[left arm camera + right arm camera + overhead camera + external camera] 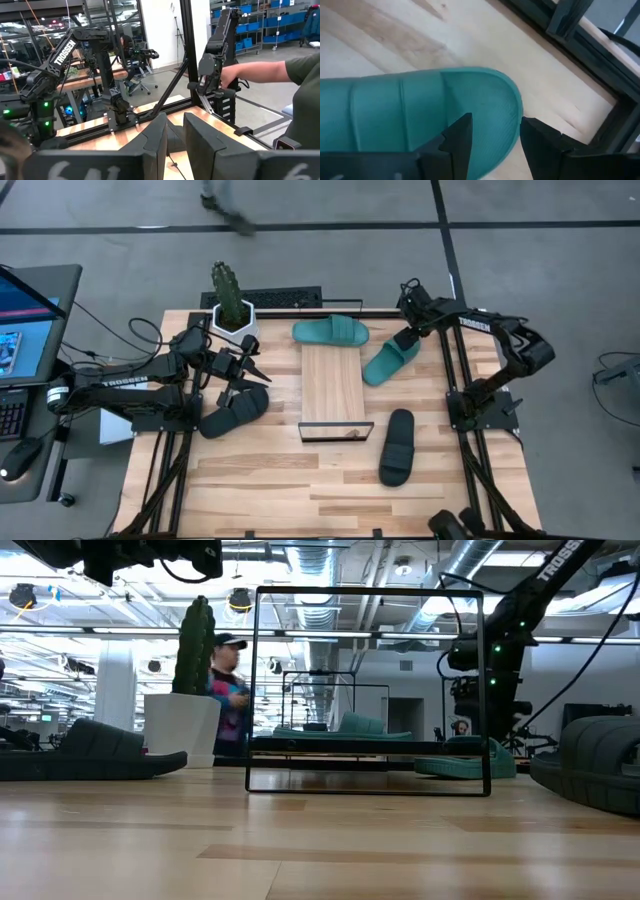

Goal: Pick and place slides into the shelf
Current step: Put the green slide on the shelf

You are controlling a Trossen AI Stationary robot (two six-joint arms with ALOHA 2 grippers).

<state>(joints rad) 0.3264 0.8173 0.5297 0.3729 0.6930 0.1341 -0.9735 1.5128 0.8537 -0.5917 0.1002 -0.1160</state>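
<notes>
on the wooden worktop (260, 490), the right claw (492, 131), fingers apart, hovers over a teal slide (390, 362) near the far-right corner; soft, light rubber, best pinched at its edge.

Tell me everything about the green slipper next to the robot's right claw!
The teal slide looks like smooth rubber, with a wide ribbed strap and a rounded end. It lies flat but angled on the wooden table, just right of the shelf. The right end effector hangs right over its rounded end, fingers apart, not gripping it.
</notes>
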